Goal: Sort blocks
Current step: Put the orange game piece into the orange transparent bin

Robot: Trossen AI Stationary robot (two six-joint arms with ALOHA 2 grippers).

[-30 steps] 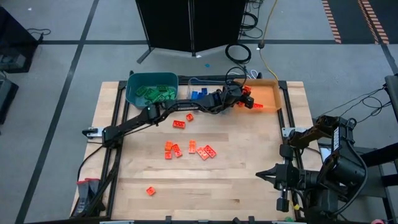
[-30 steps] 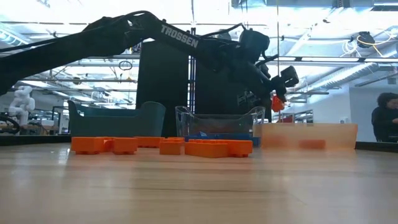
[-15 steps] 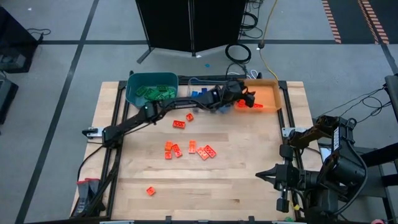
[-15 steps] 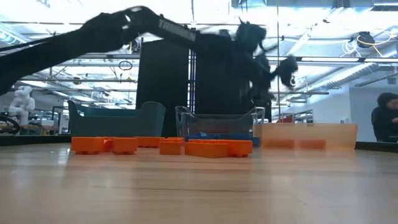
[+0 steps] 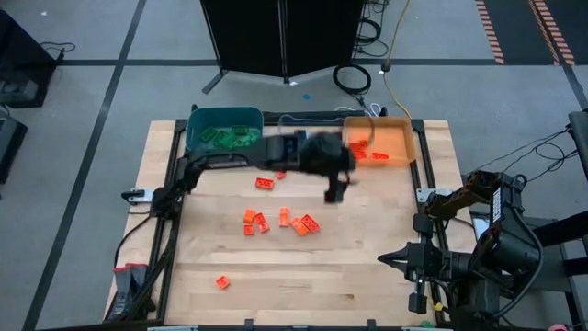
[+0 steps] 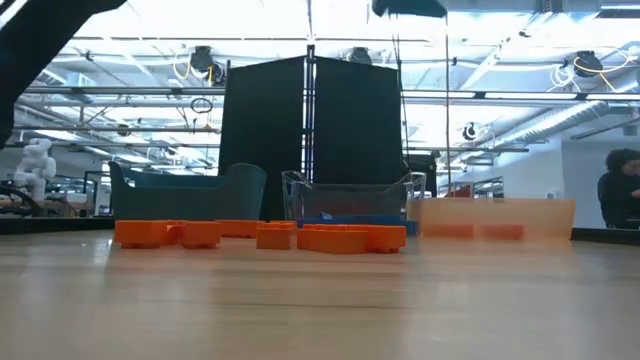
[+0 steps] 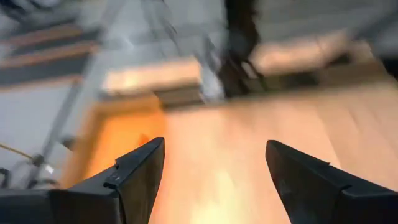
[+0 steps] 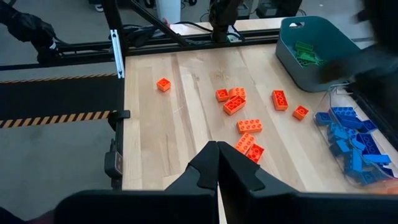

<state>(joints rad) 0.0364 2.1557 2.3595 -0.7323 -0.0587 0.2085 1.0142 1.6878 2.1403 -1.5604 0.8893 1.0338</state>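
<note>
1. The left gripper (image 7: 211, 180) has its fingers (image 7: 134, 174) spread wide with nothing between them; it is above the worktop (image 5: 367, 267) near its far edge, just short of the orange bin (image 5: 390, 133).
2. The right gripper (image 8: 217, 163) has its fingers pressed together, empty, parked above the worktop, inside its right edge.
3. Orange-red blocks (image 5: 280, 219) lie loose mid-worktop, one stray (image 5: 222, 282) near the front left corner.
4. Risk: several blocks touch one another, so a wide descent could catch two or knock neighbours askew.
5. Risk: the left arm looks to be travelling fast; overshooting could push blocks towards an edge.
</note>
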